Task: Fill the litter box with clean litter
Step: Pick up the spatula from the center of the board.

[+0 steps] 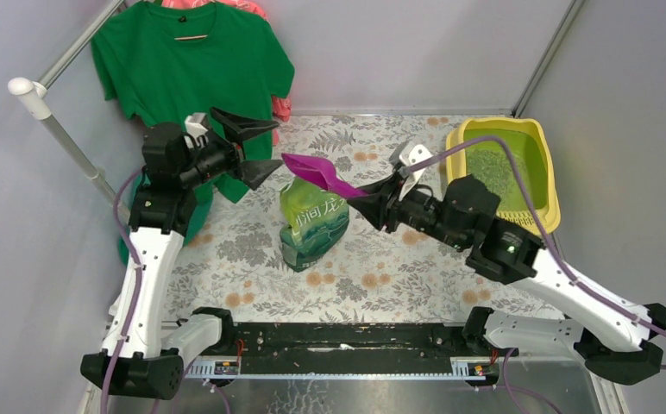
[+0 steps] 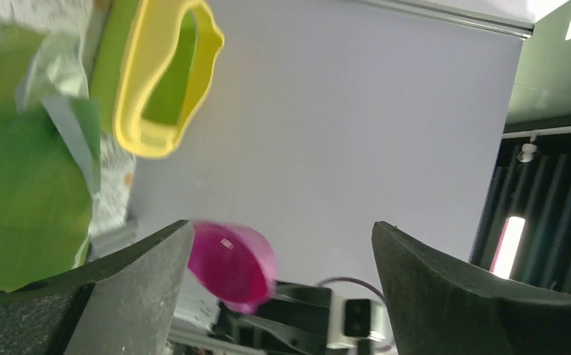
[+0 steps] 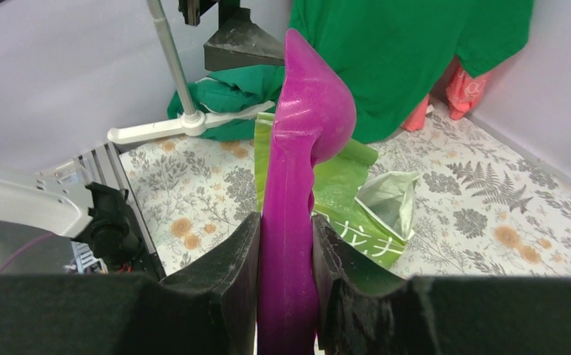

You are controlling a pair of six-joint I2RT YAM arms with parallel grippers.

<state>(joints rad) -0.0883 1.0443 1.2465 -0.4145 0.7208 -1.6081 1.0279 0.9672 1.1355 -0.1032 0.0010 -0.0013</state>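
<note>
Above the worktop (image 1: 226, 250), a scoop (image 1: 317, 172) is clamped by the right end effector (image 1: 366, 197), the bag (image 1: 312, 226) below it, seemingly for dipping; the left end effector (image 1: 273, 145) is spread.

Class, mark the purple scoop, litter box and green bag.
purple scoop (image 1: 309, 169), top external view, its bowl.
litter box (image 1: 552, 177), top external view, right rim.
green bag (image 1: 312, 221), top external view, printed front.

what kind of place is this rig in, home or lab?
Probably a lab booth staged as a home: plain grey panel walls, arms bolted to a metal rail, and a litter box on a floral tablecloth.
</note>
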